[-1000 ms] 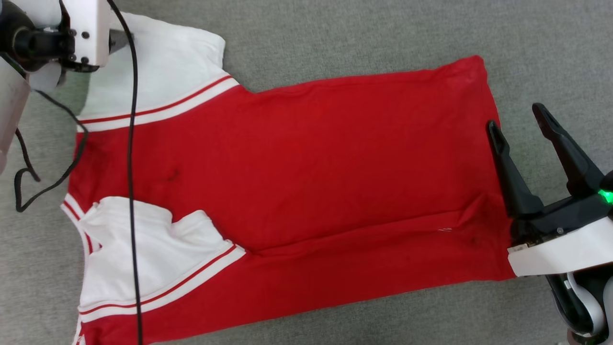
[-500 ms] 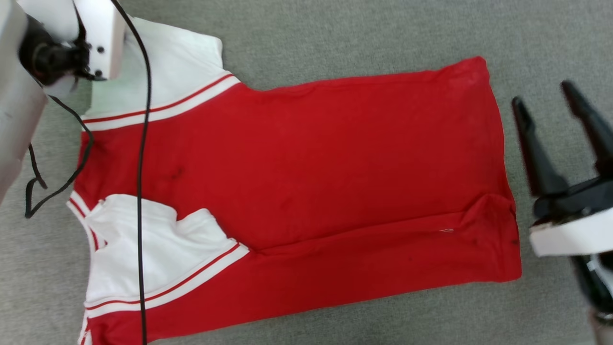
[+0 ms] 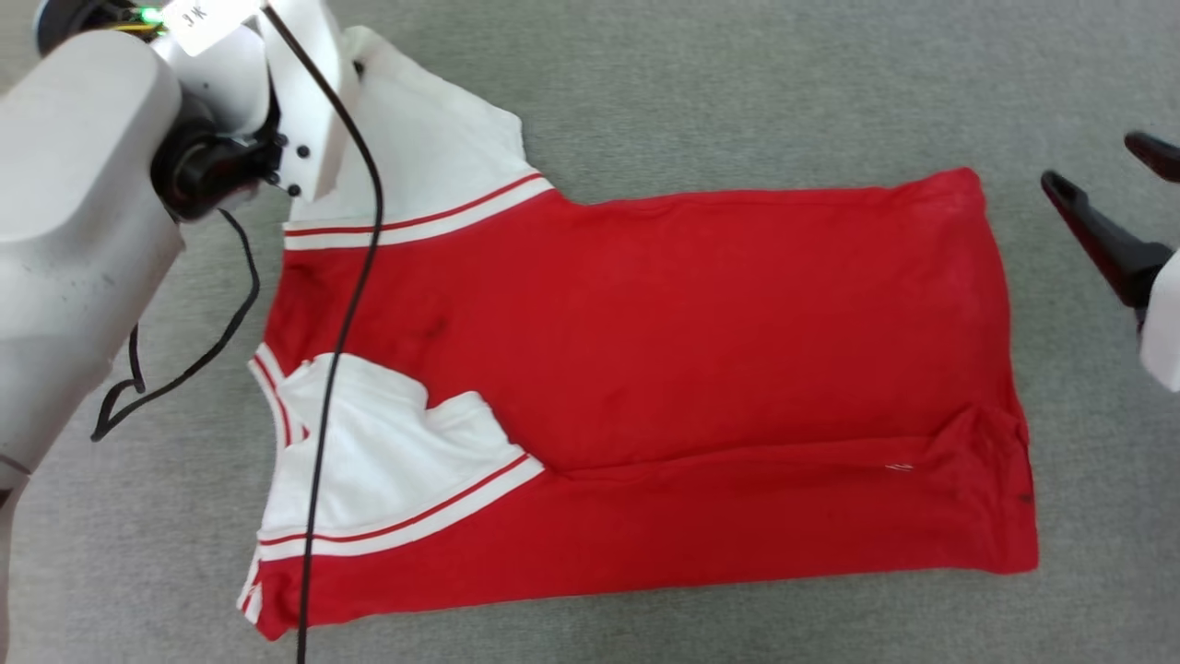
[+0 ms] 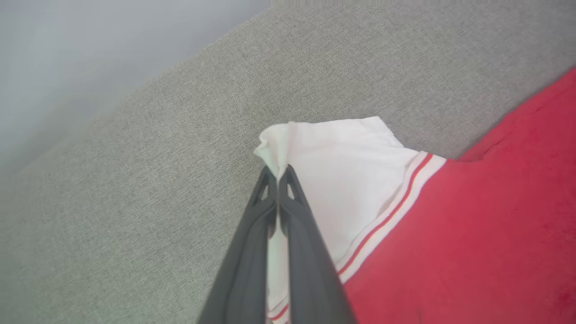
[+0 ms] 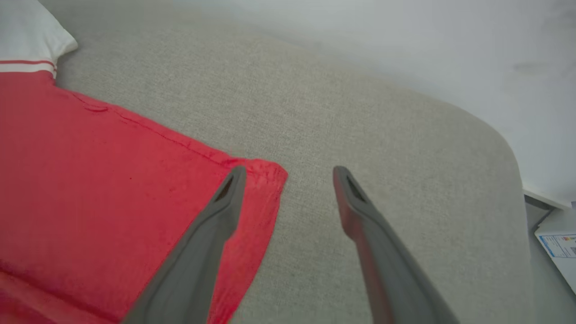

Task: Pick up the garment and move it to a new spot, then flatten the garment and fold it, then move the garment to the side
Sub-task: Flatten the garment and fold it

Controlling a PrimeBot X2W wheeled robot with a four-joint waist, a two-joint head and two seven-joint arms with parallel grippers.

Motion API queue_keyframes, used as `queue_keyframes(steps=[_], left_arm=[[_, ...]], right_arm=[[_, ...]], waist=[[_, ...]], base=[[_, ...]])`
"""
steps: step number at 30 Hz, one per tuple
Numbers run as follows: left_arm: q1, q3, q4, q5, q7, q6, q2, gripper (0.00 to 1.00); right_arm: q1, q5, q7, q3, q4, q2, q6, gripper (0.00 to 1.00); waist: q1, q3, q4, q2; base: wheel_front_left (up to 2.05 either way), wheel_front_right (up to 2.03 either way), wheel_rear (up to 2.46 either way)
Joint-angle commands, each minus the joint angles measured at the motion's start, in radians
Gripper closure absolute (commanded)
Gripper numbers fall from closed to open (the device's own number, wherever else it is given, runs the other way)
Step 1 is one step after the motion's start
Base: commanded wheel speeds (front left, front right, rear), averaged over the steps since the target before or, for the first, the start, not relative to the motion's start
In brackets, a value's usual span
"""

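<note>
The garment [image 3: 645, 323], a red T-shirt with white sleeves, lies spread on the grey cloth surface, sleeves to the left and hem to the right. My left gripper [image 4: 278, 173] is shut on the outer edge of the far white sleeve [image 4: 342, 180], with white fabric bunched at its tips. In the head view my left gripper's white housing covers part of that sleeve edge. My right gripper [image 5: 290, 173] stands open beside the far hem corner [image 5: 265, 175], nothing between its fingers. In the head view the right gripper [image 3: 1106, 166] is off the hem's far right end.
A black cable [image 3: 341, 323] hangs from my left arm across the near sleeve and shoulder. The grey surface [image 3: 737, 92] extends beyond the shirt on all sides. Its rounded edge [image 5: 508, 148] meets a pale wall, with a white box [image 5: 558, 243] below.
My left gripper has shut on the far sleeve's edge. My right gripper, which lay over the near hem, now sits beside the far hem corner. The head camera has shifted.
</note>
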Motion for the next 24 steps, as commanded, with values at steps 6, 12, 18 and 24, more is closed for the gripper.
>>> queue_keyframes(steps=[6, 12, 18, 24], left_arm=[[0.021, -0.018, -0.078, -0.002, -0.061, -0.001, 0.011, 1.00], [0.026, -0.020, -0.118, 0.008, -0.101, -0.001, 0.013, 1.00], [0.033, -0.020, -0.143, 0.013, -0.123, 0.000, 0.024, 1.00], [0.058, -0.017, -0.168, 0.013, -0.153, 0.011, 0.034, 1.00]], right_arm=[[-0.143, 0.105, 0.242, 0.114, 0.143, -0.092, -0.001, 0.00], [-0.245, 0.102, 0.293, 0.218, 0.275, -0.077, -0.001, 0.00], [-0.308, 0.077, 0.257, 0.304, 0.400, -0.038, -0.001, 0.00], [-0.309, 0.072, 0.168, 0.379, 0.596, 0.028, -0.001, 0.00]], waist=[[0.0000, 0.001, 0.051, 0.0000], [0.0000, 0.024, 0.081, 0.0000], [0.0000, 0.041, 0.095, 0.0000], [0.0000, 0.047, 0.104, 0.0000]], base=[[0.00, 0.00, 0.00], [0.00, 0.00, 0.00], [0.00, 0.00, 0.00], [0.00, 0.00, 0.00]])
